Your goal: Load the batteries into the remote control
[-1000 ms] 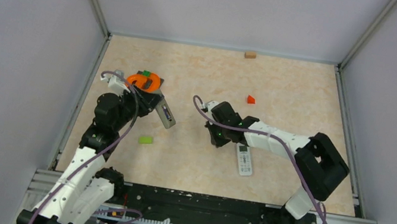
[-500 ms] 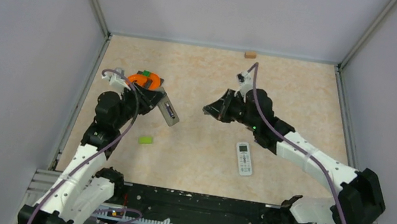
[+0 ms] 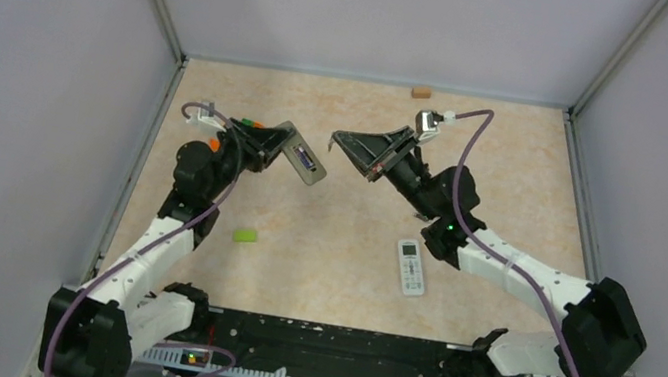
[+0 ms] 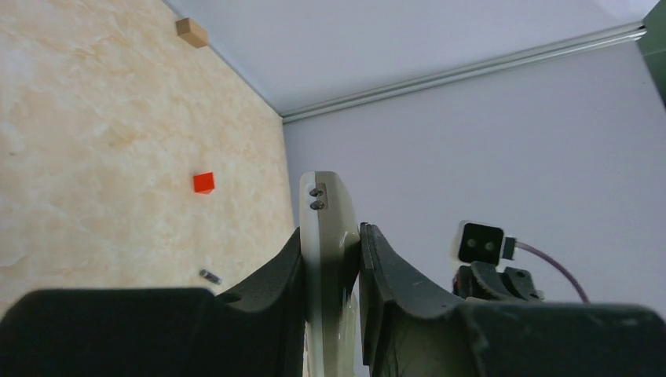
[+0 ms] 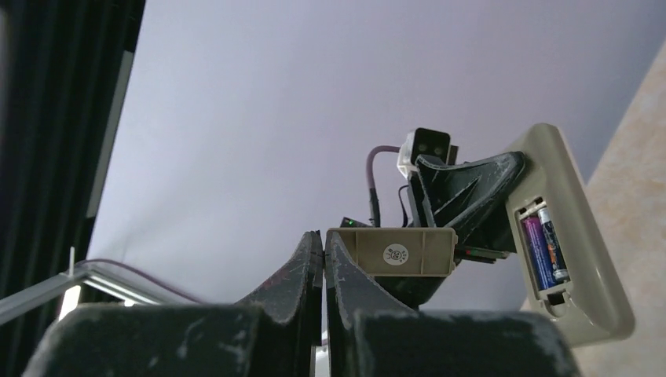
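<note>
My left gripper (image 3: 278,145) is shut on a beige remote (image 3: 302,157) and holds it up off the table, with the open battery bay facing the right arm. In the right wrist view the remote (image 5: 585,259) has two batteries in its bay, one purple (image 5: 534,253) and one dark blue (image 5: 553,245). My right gripper (image 5: 323,237) is shut on the edge of the beige battery cover (image 5: 393,252) and holds it in the air just right of the remote; it also shows in the top view (image 3: 346,140). One loose battery (image 4: 209,276) lies on the table.
A white remote (image 3: 411,268) lies on the table under the right arm. A green block (image 3: 246,235) lies near the left arm. A tan block (image 3: 420,91) sits at the back wall. A red block (image 4: 203,182) is on the floor. Orange and green items (image 3: 246,122) are behind the left gripper.
The left gripper has lifted the beige remote up and toward the back wall. The right arm has swung up from the table and now faces the remote, cover in its jaws.
</note>
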Robot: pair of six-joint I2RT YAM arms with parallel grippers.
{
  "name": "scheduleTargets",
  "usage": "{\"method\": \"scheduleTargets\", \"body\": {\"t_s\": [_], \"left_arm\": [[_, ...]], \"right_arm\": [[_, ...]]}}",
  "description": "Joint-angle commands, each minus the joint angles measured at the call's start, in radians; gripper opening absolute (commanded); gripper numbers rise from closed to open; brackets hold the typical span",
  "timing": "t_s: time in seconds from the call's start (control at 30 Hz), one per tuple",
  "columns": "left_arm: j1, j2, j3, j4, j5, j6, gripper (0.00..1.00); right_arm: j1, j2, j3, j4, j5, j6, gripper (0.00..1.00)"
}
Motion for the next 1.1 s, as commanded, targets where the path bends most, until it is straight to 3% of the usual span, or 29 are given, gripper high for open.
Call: {"method": "scheduleTargets", "body": {"t_s": [0.0, 0.2, 0.6, 1.07], "left_arm": [[-0.016, 0.018, 0.047, 0.168, -0.031, -0.159, 0.00], [-0.016, 0.029, 0.033, 0.251, -0.027, -0.289, 0.00], [-0.016, 0.070, -0.001, 0.407, 0.019, -0.406, 0.00], [-0.016, 0.087, -0.016, 0.436, 0.035, -0.571, 0.00]], "right_arm": [[0.019, 0.061, 0.032, 0.262, 0.044, 0.155, 0.00], [0.021, 0.131, 0.062, 0.357, 0.038, 0.240, 0.00], [0.037, 0.201, 0.109, 0.397, 0.002, 0.276, 0.00], [0.048, 0.233, 0.082, 0.447, -0.015, 0.318, 0.00]]}}
